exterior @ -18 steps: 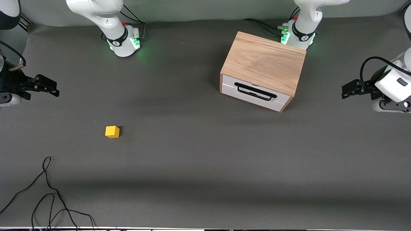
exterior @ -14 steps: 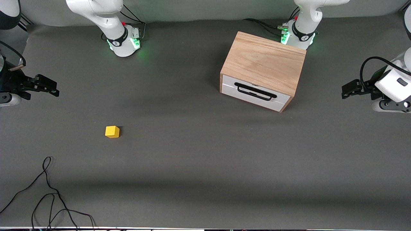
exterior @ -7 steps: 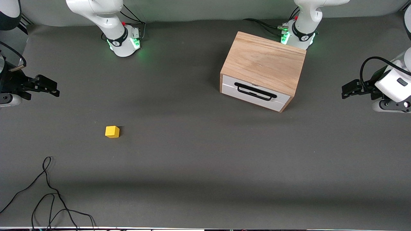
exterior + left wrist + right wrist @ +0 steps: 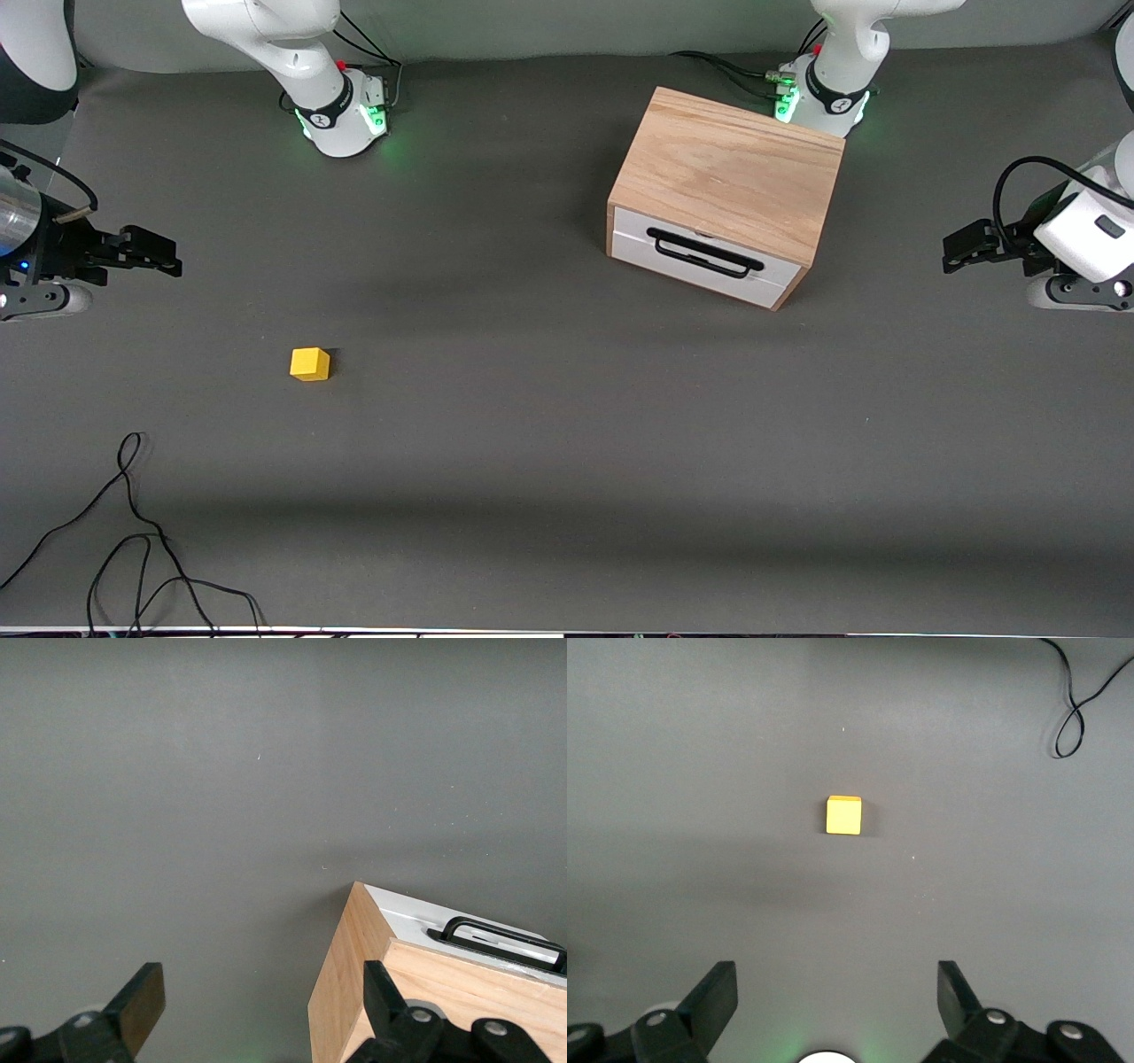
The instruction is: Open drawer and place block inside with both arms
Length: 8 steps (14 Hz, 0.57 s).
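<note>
The block is lying on the table, well apart from the right gripper, whose 2 fingers are standing spread. The left gripper, also spread, is hanging empty beside the shut drawer.

The white-fronted drawer sits shut in its oak box; the yellow block lies well apart.

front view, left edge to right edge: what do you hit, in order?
right hand → loose black cable → block → drawer in its wooden box → left hand
</note>
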Tool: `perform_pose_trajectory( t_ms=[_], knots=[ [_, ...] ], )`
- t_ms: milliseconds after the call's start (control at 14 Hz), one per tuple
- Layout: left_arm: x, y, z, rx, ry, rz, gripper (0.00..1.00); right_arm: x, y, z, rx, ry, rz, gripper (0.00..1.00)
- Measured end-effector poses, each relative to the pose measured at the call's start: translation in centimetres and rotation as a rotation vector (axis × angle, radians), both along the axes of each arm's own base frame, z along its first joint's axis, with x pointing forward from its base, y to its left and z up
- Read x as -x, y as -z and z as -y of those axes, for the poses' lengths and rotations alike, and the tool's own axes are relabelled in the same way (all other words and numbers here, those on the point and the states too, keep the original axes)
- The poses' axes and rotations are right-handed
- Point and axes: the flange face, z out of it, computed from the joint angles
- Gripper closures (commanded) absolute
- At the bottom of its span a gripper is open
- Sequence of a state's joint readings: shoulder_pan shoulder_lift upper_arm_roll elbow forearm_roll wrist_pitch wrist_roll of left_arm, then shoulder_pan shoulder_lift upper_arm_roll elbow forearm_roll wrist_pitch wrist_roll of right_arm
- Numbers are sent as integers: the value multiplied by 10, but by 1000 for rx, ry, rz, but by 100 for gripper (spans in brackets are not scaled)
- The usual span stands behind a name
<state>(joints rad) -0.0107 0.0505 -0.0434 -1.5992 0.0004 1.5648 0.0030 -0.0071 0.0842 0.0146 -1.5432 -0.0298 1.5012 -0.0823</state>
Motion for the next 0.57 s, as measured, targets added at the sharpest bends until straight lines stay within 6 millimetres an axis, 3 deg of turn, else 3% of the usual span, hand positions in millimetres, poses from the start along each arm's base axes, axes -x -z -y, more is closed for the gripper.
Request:
perform_pose_trajectory(
  t_ms=[143,571],
  knots=[
    [0,0,0,0,0,0,0,-4,20,2,0,-1,8,0],
    [0,0,2,0,3,0,0,-10,112,5,-2,-5,50,0]
  ],
)
